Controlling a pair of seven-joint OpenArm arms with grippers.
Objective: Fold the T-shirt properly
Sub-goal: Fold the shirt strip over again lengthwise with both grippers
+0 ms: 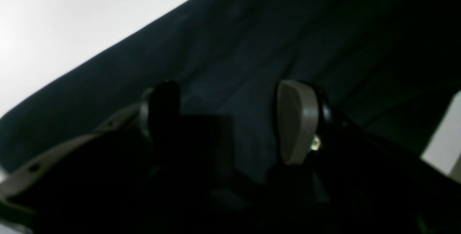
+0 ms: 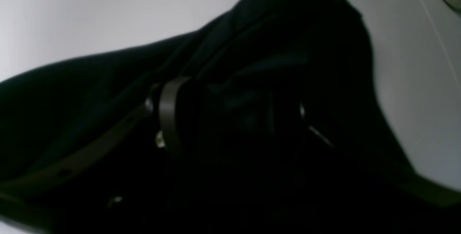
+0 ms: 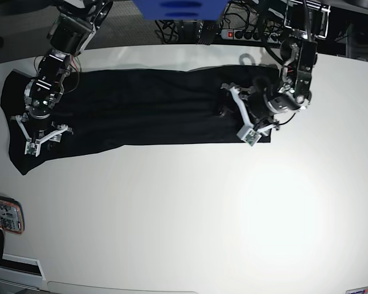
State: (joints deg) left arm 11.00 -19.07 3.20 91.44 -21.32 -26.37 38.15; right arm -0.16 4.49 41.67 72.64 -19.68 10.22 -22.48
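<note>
T-shirt black, spread as a long band across the far part of the white desk, left pincer spread over its one end, right pincer spread at the opposite end, fabric below its open fingers, not gripped

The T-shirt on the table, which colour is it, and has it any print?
The T-shirt is plain black, no print visible; base view shows it best.

no text, label, brand or number can be read on anything in these views.
</note>
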